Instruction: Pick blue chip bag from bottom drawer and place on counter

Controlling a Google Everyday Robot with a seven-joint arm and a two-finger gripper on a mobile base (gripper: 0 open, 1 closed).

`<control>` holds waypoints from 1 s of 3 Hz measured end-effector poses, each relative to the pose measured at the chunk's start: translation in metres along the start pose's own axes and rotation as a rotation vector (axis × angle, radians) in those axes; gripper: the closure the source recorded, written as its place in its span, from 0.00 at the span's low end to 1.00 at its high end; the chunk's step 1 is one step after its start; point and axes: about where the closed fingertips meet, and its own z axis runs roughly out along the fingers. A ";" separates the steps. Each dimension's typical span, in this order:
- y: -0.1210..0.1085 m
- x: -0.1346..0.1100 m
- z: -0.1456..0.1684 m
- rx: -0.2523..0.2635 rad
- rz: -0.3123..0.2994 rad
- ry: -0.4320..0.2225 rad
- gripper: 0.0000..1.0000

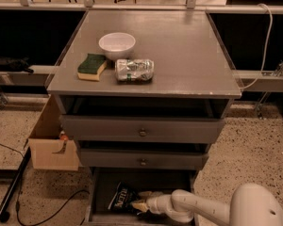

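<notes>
Sitting inside the bottom drawer (pixel 146 179), the gripper (pixel 140 199) has its fingers (pixel 148 194) spread at the blue chip bag's (pixel 121 197) right edge.

The arm (pixel 203 212) is smooth white all over with a soft sheen. It is built of rounded tubular sections that swell into a bulbous collar near the wrist and widen into a large dome-like shell (pixel 257 206) at the lower right corner. A faint ring shows where the narrower wrist section meets the thicker one behind it. The gripper (pixel 142 200), down in the bottom drawer (pixel 100 187), is the one part of another colour: a pale cream-tan end piece tapering out from the white wrist.
</notes>
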 end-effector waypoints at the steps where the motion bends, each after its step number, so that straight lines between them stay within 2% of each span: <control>1: 0.000 0.000 0.000 0.000 0.000 0.000 0.74; 2: 0.000 0.000 0.000 0.000 0.000 0.000 1.00; 3: -0.001 -0.003 -0.002 0.003 0.007 0.006 1.00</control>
